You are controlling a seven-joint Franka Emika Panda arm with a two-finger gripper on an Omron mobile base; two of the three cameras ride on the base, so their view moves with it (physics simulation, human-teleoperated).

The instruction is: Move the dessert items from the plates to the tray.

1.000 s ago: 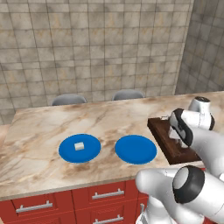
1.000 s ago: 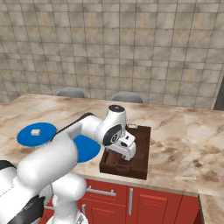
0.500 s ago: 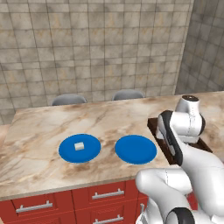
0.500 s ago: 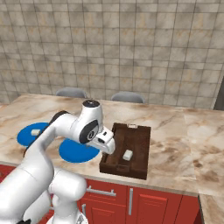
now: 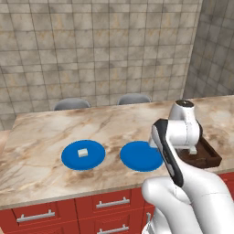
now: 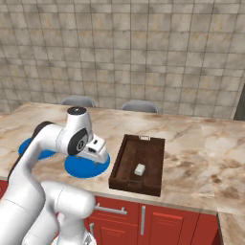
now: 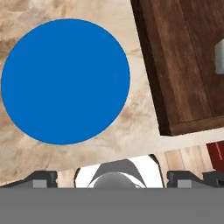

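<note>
You've got the marble counter [image 6: 191,143] under everything; the tray [image 6: 125,168] sits just right of the gripper [image 6: 98,154], w/ one cream cube [image 6: 139,169] lying in it; the near blue plate [image 7: 65,81] is directly below the hand, bare; the far plate [image 5: 83,155] lies well to the left, carrying the 2nd cube [image 5: 82,152]; jaws spread wide, gripping nothing.
</note>
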